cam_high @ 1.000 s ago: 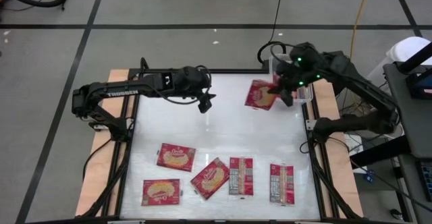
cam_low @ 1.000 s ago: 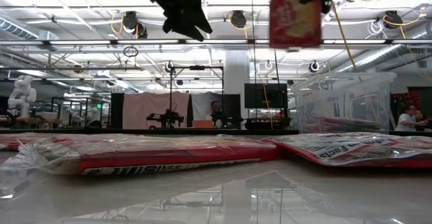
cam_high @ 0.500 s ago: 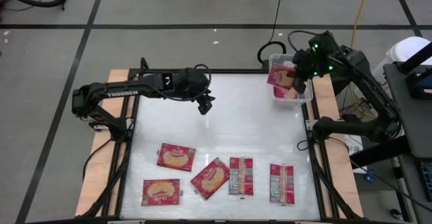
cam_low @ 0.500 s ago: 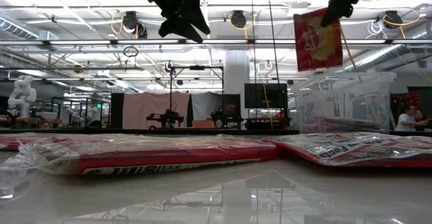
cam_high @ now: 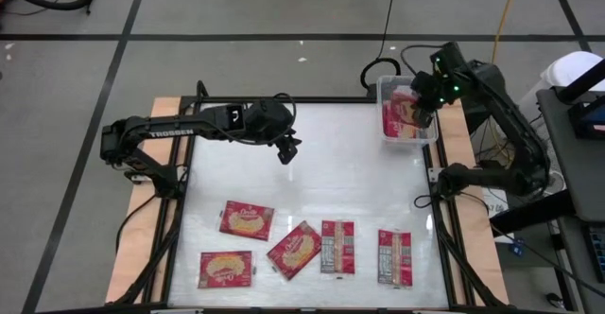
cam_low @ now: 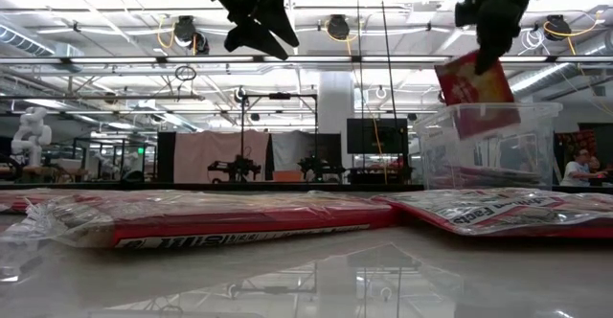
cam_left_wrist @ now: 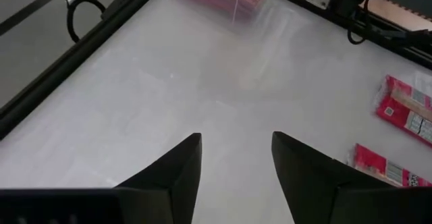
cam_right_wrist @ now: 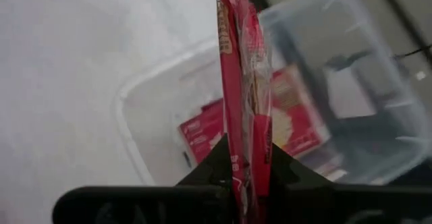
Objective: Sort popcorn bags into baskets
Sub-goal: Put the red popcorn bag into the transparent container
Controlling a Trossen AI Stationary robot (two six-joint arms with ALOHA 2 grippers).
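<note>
Count, popcorn bags on the desk (cam_high: pixel 312 177): five, all lying flat well away from the basket (cam_high: pixel 388 134). Three show the popcorn face (cam_high: pixel 247 220), (cam_high: pixel 226 269), (cam_high: pixel 294 249); two show the printed panel (cam_high: pixel 337 247), (cam_high: pixel 395 255).

One further bag (cam_low: pixel 476 93) hangs edge-down at the basket's rim. Bags lying inside the basket: at least one (cam_right_wrist: pixel 283 119); exact number not readable.

Baskets: one. Arms: two.

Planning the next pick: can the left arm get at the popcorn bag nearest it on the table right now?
Probably yes. The left claw is open and empty, above bare table, and that popcorn bag lies flat, uncovered, clear of its neighbours. The right claw is over at the basket.
</note>
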